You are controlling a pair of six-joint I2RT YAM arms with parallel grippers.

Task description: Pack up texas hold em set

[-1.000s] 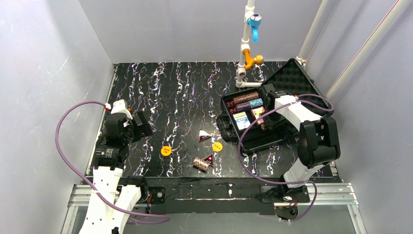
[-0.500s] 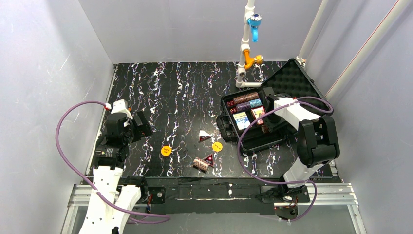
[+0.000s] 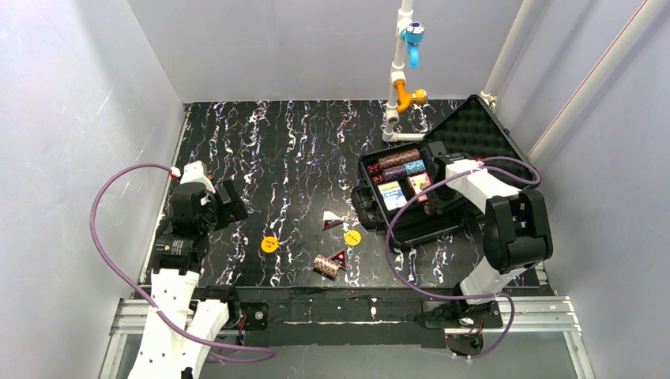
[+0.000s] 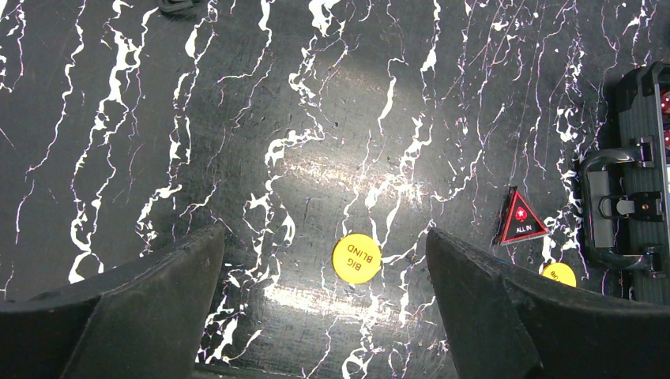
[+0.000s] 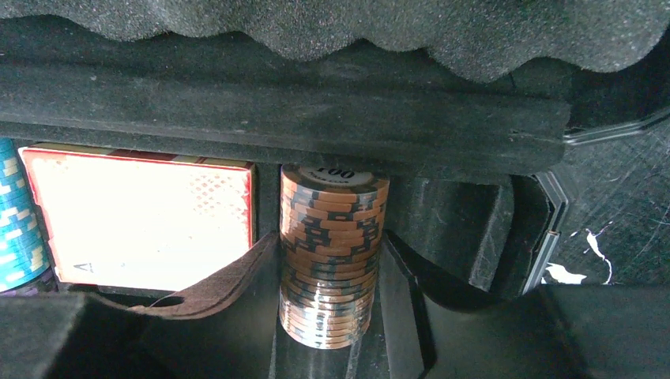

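The black case [image 3: 420, 230] lies open at the right, its foam lid [image 3: 476, 130] tipped back. Inside are chip rolls [image 3: 399, 158], a blue deck [image 3: 392, 194] and a red deck [image 5: 142, 217]. My right gripper [image 5: 330, 246] reaches into the case, shut on a brown chip roll [image 5: 332, 276] that stands next to the red deck. My left gripper [image 4: 324, 235] hangs open above the table near a yellow "BIG BLIND" disc [image 4: 356, 258]. On the mat lie a second yellow disc [image 3: 352, 237], two triangular markers [image 3: 332, 220] [image 3: 340, 256] and a loose chip roll [image 3: 325, 265].
A white pipe stand [image 3: 397, 87] with blue and orange fittings rises behind the case. Grey walls close in the black marbled mat [image 3: 276, 150] on three sides. Purple cables [image 3: 107, 237] loop off both arms. The case handle [image 4: 612, 209] faces the mat's middle.
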